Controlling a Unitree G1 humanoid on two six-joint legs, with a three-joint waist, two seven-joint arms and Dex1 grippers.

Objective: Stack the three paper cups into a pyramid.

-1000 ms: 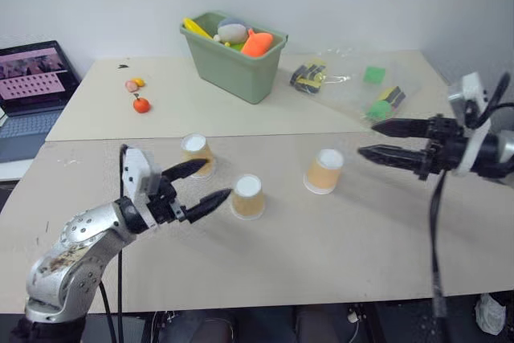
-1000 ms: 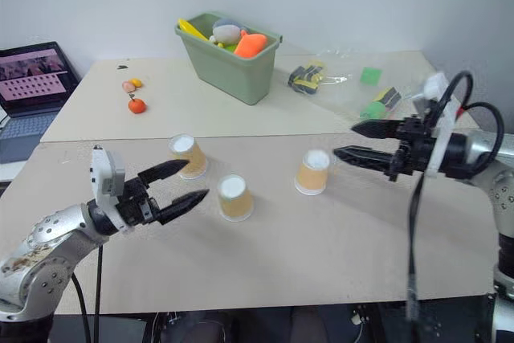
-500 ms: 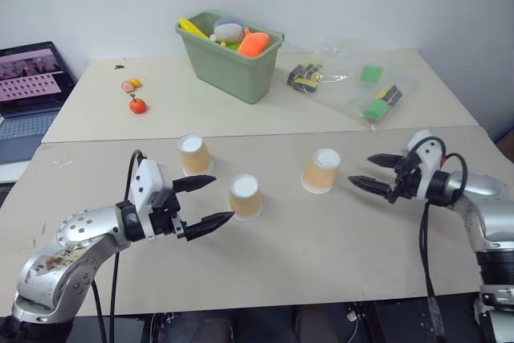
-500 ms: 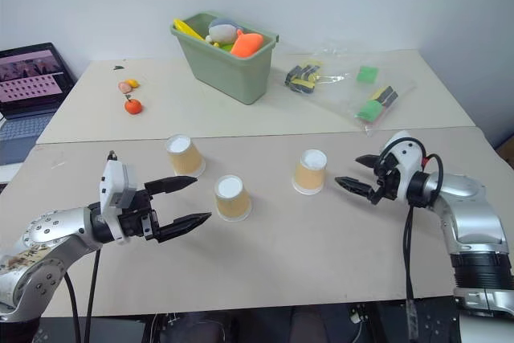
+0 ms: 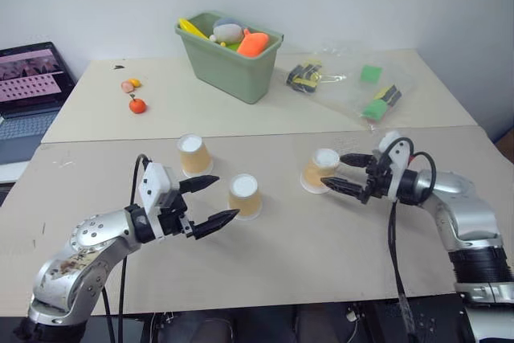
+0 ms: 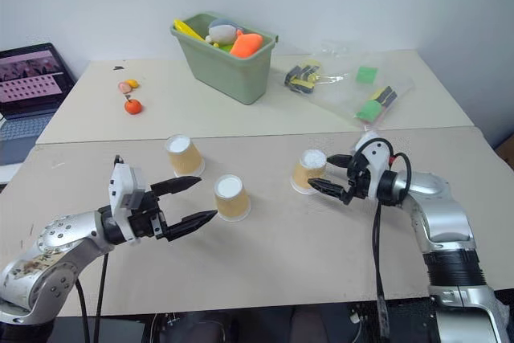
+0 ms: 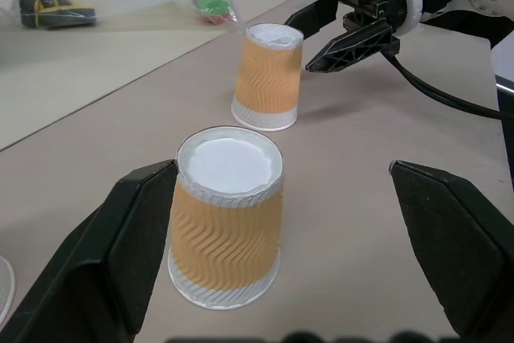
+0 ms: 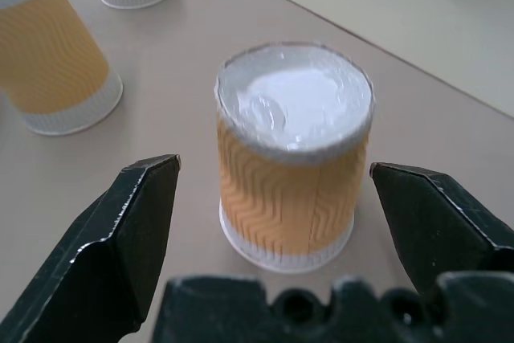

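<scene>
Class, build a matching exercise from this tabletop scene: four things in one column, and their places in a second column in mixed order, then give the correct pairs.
Things:
1. green plastic bin
2. small orange ball
3. open laptop
4. clear plastic bag of small toys

Places:
A. far right part of the rear table
B. far left, beyond the table's edge
C. rear table, middle, holding toys
D. rear table, left part, near two smaller bits

Pairs: 1-C, 2-D, 3-B, 4-A

Tan-orange, wavy-ribbed paper cups [image 5: 244, 196] with white bases; green bin [image 5: 229, 55]; beige table [image 5: 289, 238].
</scene>
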